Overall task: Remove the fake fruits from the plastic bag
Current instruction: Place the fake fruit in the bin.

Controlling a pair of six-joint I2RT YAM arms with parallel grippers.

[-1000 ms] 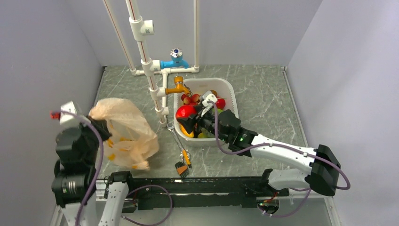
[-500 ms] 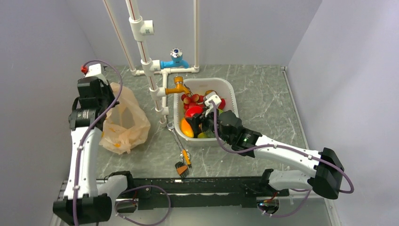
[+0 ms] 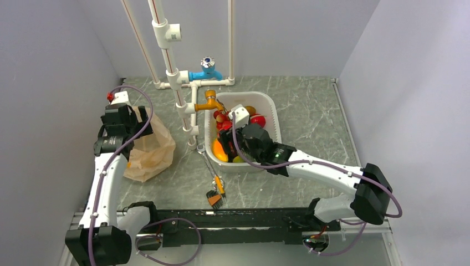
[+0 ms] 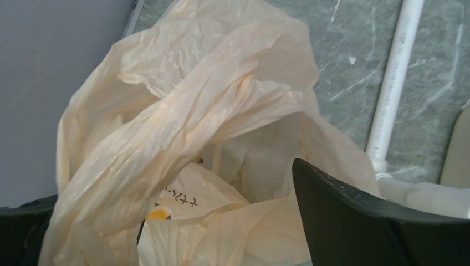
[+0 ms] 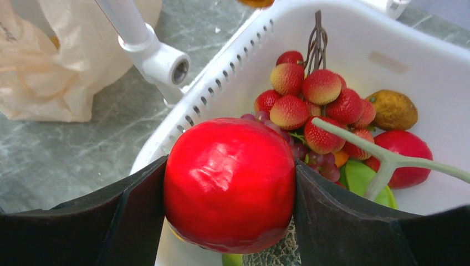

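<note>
While the right gripper [image 5: 231, 166] clamps the large red fruit [image 5: 230, 183] between its fingers, the white basin [image 5: 354, 33] lies right beneath.
Just beyond the fingertips sit the red grape bunch [image 5: 318, 97] and the melon stem [image 5: 388, 162]; a white pipe [image 5: 136, 34] stands off to their left. The left gripper [image 4: 166, 183], jaws wide apart, reaches down into the plastic bag [image 4: 210, 100], folds crumpled loosely between its fingers.
</note>
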